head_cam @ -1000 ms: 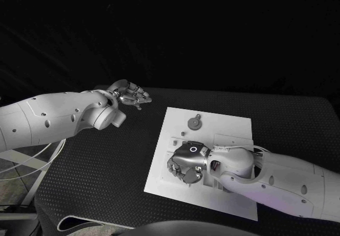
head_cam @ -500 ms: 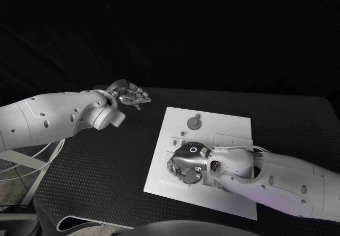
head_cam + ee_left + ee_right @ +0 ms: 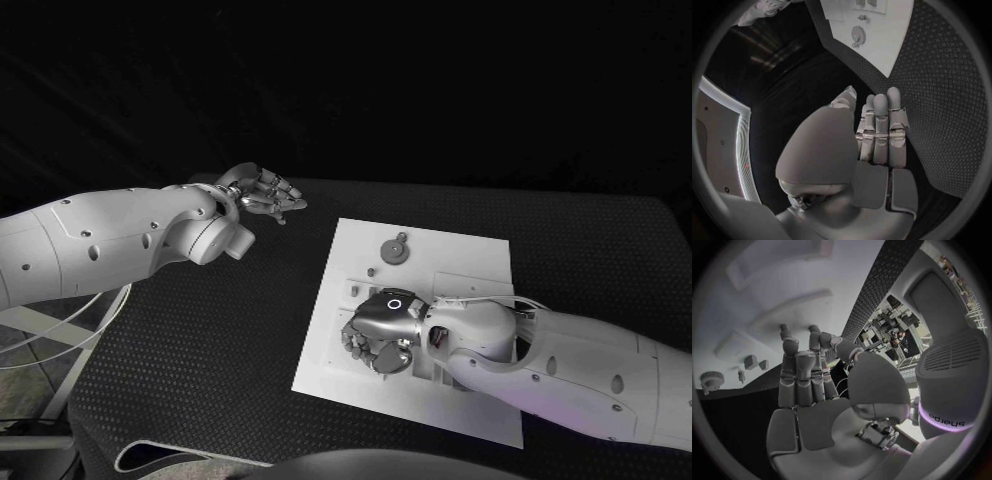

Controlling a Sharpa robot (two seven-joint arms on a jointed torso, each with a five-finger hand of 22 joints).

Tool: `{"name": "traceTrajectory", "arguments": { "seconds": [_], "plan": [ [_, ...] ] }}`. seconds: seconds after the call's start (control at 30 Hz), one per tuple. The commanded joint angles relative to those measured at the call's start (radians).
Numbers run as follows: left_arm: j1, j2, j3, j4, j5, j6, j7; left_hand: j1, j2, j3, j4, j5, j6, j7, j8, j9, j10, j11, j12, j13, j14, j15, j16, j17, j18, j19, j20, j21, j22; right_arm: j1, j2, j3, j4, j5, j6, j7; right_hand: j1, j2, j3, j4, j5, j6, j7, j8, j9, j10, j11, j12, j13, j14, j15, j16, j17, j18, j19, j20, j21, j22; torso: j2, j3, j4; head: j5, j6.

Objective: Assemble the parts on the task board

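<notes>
- White, flat and rectangular, the task board [image 3: 433, 255] lies in the middle of the desk [image 3: 188, 340], slightly skewed to the desk edge; one board is present.
- Black, finely dotted matting covers the desk surface on all sides of the board.
- Writing: the right wrist view shows raised lettering on a grey housing beside the hand, above a lit violet band; it is too distorted to read with confidence.
- Parts visible in the head view: one round, disc-shaped grey part [image 3: 395, 248] with a small tab stands on the far half of the board; one small stud [image 3: 372, 271] sits just beside it, nearer the robot. Further small pieces lie next to the right hand but are too small to count.
- The same disc shows in the left wrist view [image 3: 857, 35] and, with ribbed rim, in the right wrist view [image 3: 712, 379], near two small blocks [image 3: 751, 361].
- Right hand [image 3: 378, 332]: silver metal, palm down over the near-left part of the board, fingers [image 3: 797, 375] curled toward the board surface. Whether anything is held under them cannot be determined.
- Left hand [image 3: 264, 193]: silver metal, raised over the far-left desk area, well apart from the board. Its fingers [image 3: 882, 127] lie straight, side by side, with nothing held.
</notes>
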Motion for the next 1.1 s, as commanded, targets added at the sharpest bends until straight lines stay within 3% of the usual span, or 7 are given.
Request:
{"name": "traceTrajectory", "arguments": {
  "seconds": [0.03, 0.8, 1.0, 1.1],
  "plan": [
    [0.002, 0.003, 0.001, 0.001, 0.008, 0.012, 0.003, -0.012, 0.001, 0.001, 0.001, -0.004, 0.002, 0.006, 0.001, -0.001, -0.009, -0.001, -0.002, -0.001, -0.008, 0.0, -0.003, -0.001, 0.018, -0.008, 0.001, -0.001, -0.001, -0.001, 0.002, -0.001, -0.004, 0.006, 0.012, 0.011, 0.001, 0.006, 0.005, 0.0, 0.005, 0.044, -0.013, 0.019, 0.029, 0.003, -0.003, -0.004, 0.002, -0.001, -0.008, -0.006, -0.002, 0.027, 0.0, -0.007, 0.002, 0.015, 0.0, -0.0004, -0.0003, 0.0, 0.0],
    [0.002, 0.001, 0.001, 0.002, 0.01, 0.016, 0.001, -0.013, 0.001, 0.002, 0.001, -0.005, 0.002, 0.006, 0.002, -0.002, -0.01, -0.001, -0.002, -0.001, -0.008, 0.0, -0.003, -0.001, 0.018, -0.009, 0.002, -0.001, -0.002, -0.009, 0.009, -0.013, -0.032, 0.011, 0.011, 0.005, -0.001, 0.007, 0.005, 0.0, 0.005, 0.041, -0.011, 0.016, 0.029, 0.0, -0.002, -0.008, 0.003, -0.003, -0.007, -0.009, -0.002, 0.028, -0.003, -0.006, -0.001, 0.014, 0.0, -0.0002, 0.0002, 0.001, -0.001],
    [0.002, 0.0, 0.001, 0.003, 0.01, 0.016, 0.0, -0.013, 0.001, 0.003, 0.0, -0.005, 0.002, 0.006, 0.002, -0.002, -0.01, -0.001, -0.002, -0.001, -0.008, 0.0, -0.003, -0.002, 0.019, -0.009, 0.002, -0.001, -0.002, -0.009, 0.006, -0.014, -0.037, 0.021, -0.006, 0.0, -0.005, -0.002, 0.005, 0.0, 0.004, 0.025, -0.004, 0.005, 0.026, -0.015, 0.004, -0.021, 0.001, -0.01, 0.0, -0.014, -0.002, 0.028, -0.01, -0.003, -0.006, 0.014, 0.0, 0.0, -0.0005, 0.0, -0.002],
    [0.002, -0.001, 0.001, 0.003, 0.01, 0.017, 0.0, -0.014, 0.0, 0.003, 0.0, -0.005, 0.002, 0.006, 0.002, -0.003, -0.01, -0.001, -0.002, -0.001, -0.008, 0.0, -0.003, -0.002, 0.019, -0.009, 0.002, -0.001, -0.002, -0.009, 0.005, -0.014, -0.039, 0.028, -0.012, -0.001, 0.003, -0.019, 0.005, -0.001, 0.004, -0.011, 0.012, -0.017, 0.018, -0.017, 0.006, -0.025, 0.002, -0.012, 0.001, -0.015, -0.001, 0.028, -0.011, -0.002, -0.009, 0.014, 0.0, 0.0002, 0.0002, 0.0, 0.0]
  ]
}}
